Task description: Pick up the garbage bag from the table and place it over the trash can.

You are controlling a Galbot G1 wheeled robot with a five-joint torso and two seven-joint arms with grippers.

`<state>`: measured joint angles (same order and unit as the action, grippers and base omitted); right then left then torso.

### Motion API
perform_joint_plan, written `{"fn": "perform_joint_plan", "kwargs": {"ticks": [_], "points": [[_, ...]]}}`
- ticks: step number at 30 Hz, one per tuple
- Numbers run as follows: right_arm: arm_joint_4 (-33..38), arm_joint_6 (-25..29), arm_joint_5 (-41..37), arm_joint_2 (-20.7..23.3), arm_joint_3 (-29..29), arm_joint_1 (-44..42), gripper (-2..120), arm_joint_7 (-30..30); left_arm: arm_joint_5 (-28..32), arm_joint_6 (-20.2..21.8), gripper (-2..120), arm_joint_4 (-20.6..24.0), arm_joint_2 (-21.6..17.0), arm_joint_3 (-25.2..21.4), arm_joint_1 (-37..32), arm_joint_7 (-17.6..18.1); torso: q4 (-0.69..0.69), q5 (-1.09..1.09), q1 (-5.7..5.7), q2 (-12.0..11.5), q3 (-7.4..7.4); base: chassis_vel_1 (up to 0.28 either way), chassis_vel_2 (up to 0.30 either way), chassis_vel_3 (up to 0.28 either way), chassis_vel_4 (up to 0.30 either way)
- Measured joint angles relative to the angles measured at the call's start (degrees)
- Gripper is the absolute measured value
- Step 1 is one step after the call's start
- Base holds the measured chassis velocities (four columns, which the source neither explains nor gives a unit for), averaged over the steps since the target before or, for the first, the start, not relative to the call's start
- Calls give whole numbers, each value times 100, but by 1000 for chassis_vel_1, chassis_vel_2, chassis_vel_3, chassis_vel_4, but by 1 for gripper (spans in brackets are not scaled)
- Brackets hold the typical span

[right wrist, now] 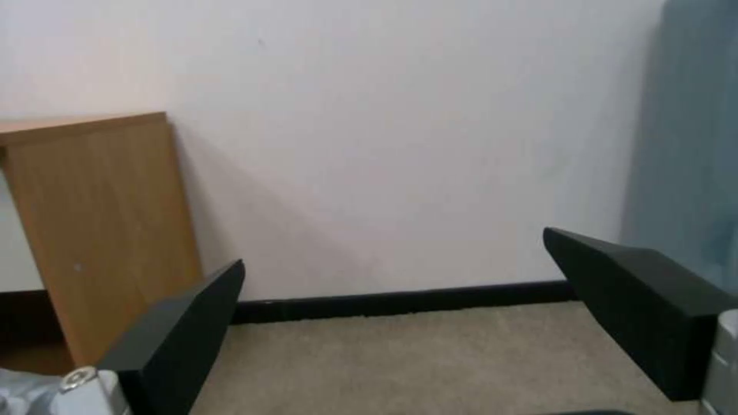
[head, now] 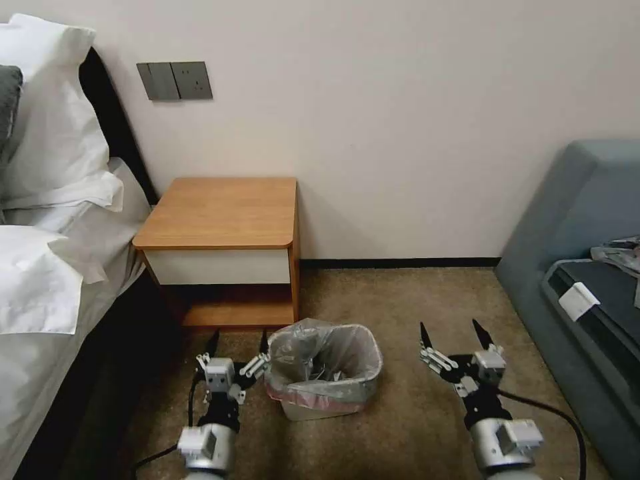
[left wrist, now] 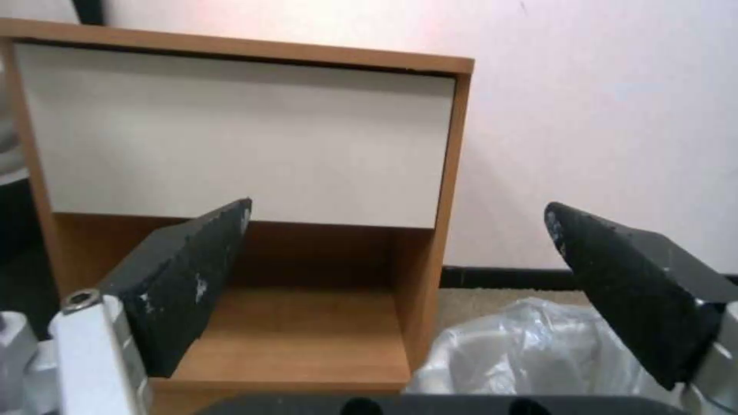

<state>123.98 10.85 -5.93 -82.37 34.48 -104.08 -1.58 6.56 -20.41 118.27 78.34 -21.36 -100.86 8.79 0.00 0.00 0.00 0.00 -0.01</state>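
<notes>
Both grippers hang low over the brown carpet (head: 413,427) at the foot of the head view, each with its dark fingers spread wide and nothing between them. On the left, the left gripper (head: 238,341) sits just beside the trash can (head: 313,408), its right finger close to the bin's near wall; whether it touches cannot be told. On the right, the right gripper (head: 455,337) hovers over bare carpet, well apart from the bin. Between them stands the cream-white trash can, with the garbage bag (head: 320,360) already draped inside it and folded out over the rim, its pinkish-red edge showing along the front wall. Behind the bin, the table (head: 220,210) stands against the pale wall (head: 400,120), its wooden top bare, white drawer front shut, low shelf open beneath. Seen from the left wrist, crinkled film of the bag (left wrist: 530,351) shows by one finger. A bed (head: 47,220) flanks the table at left; a grey-blue sofa (head: 573,213) stands at right.
</notes>
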Motion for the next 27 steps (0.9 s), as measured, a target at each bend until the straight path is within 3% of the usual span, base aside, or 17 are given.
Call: {"fn": "perform_joint_plan", "kwargs": {"ticks": [10,13,16,20,27], "points": [[-123,400,-494,-195,546,-319,100,507,-89,-141,100,208,320,-674,-438,73,0,1,0,0,0,0,0,0,0],[-223,795,-493,-215,694,-558,100,535,-182,-120,100,529,511,-966,-865,-178,0,1,0,0,0,0,0,0,0],[-220,1210,-498,-204,671,-829,100,521,-239,-291,100,714,569,-1001,-1260,-275,0,1,0,0,0,0,0,0,0],[-199,1664,-498,-116,549,-1074,100,390,-436,-560,100,786,627,-904,-1562,-146,0,-1,0,0,-1,0,0,0,0],[-213,1744,-399,-110,509,-1074,100,288,-475,-597,100,786,655,-844,-1575,-107,0,0,0,0,0,0,0,0,0]]}}
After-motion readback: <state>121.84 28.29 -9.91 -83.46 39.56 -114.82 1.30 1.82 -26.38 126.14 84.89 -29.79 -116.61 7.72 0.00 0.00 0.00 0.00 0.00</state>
